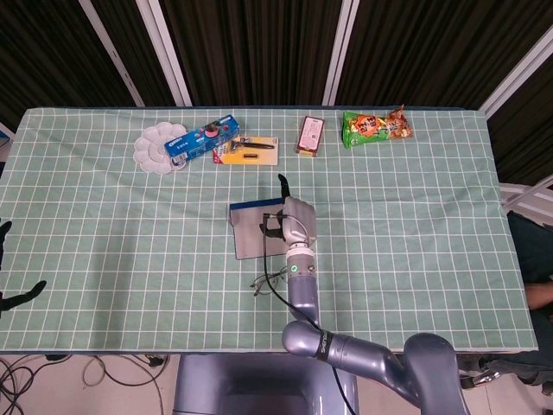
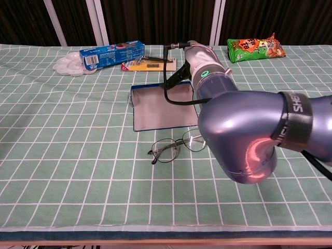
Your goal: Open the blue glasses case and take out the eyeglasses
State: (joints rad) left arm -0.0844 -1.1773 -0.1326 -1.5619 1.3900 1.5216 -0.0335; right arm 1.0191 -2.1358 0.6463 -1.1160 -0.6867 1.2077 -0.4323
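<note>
The blue glasses case [image 1: 253, 235] lies flat and wide open at the table's middle, grey lining up [image 2: 158, 108]. The thin-framed eyeglasses [image 1: 270, 278] lie on the cloth just in front of the case [image 2: 174, 147], touching nothing. My right hand [image 1: 292, 221] hovers over the case's right edge [image 2: 201, 61]; its dark fingers [image 2: 176, 78] are spread and reach down toward the lining, holding nothing. Of my left hand [image 1: 15, 298] only dark fingertips show at the far left edge of the head view, apart and empty.
Along the back of the table sit a white palette [image 1: 155, 148], a blue cookie box [image 1: 204, 137], a carded tool pack [image 1: 247, 151], a red box [image 1: 310, 136] and a green snack bag [image 1: 374, 127]. My right forearm [image 2: 244, 140] looms over the front right.
</note>
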